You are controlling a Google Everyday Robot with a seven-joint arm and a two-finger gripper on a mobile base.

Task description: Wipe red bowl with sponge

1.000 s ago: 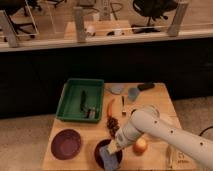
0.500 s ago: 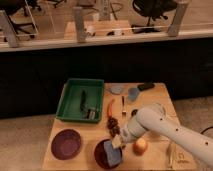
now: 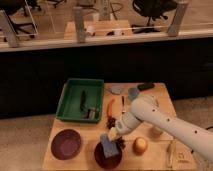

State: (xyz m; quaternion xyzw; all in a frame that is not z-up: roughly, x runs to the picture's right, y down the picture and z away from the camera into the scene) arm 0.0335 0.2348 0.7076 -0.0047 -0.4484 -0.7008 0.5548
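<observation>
The red bowl (image 3: 106,157) is a dark red-brown round dish at the front middle of the wooden table. The sponge (image 3: 108,145), a small blue-grey block, is inside the bowl against its far part. My gripper (image 3: 113,136) comes in from the right on a white arm and is shut on the top of the sponge, pressing it down into the bowl. The sponge hides part of the bowl's far rim.
A purple dish (image 3: 66,144) lies left of the bowl. A green tray (image 3: 80,100) with utensils is at the back left. A yellow-orange fruit (image 3: 140,145) sits right of the bowl. A dark cluster (image 3: 111,122), an orange stick (image 3: 110,107) and a blue-grey cup (image 3: 133,93) lie behind.
The gripper and sponge have shifted a little inside the bowl, first rightward, then toward the far rim. The bowl and the other things stayed put.
</observation>
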